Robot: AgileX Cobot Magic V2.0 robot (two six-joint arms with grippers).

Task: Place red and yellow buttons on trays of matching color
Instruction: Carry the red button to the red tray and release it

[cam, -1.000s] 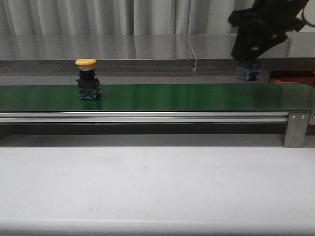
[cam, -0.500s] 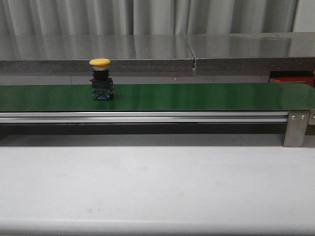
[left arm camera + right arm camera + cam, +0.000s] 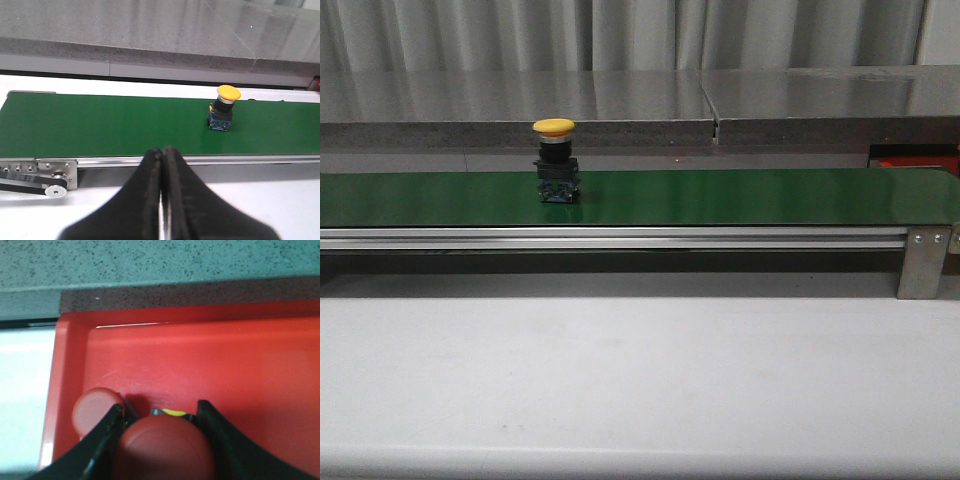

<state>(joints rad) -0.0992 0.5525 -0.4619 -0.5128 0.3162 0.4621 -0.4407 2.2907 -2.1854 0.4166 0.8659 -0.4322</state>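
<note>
The yellow button [image 3: 555, 161] stands upright on the green conveyor belt [image 3: 740, 196], left of the belt's middle and about midway between its far and near edges; it has a flat, mushroom-shaped yellow cap on a short silvery collar, a black body below that, and a blue contact block at the base resting on the belt. In the left wrist view the same yellow button [image 3: 223, 108] shows its cap as a rounded disc wider than the black housing under it. The left gripper [image 3: 162, 165] is held off the belt with its two dark fingers pressed together and nothing between them, well apart from the button. In the right wrist view a red button [image 3: 162, 442] with a domed red cap sits between the fingers of the right gripper [image 3: 160, 415], which are closed against its sides, above the floor of the red tray [image 3: 240, 365]; a strip of yellow and blue shows just behind the cap. A second red button [image 3: 95, 410] lies in the tray just beside the held one, near the tray's corner wall. From the front, only a sliver of the red tray [image 3: 915, 158] shows, beyond the belt's right end
</note>
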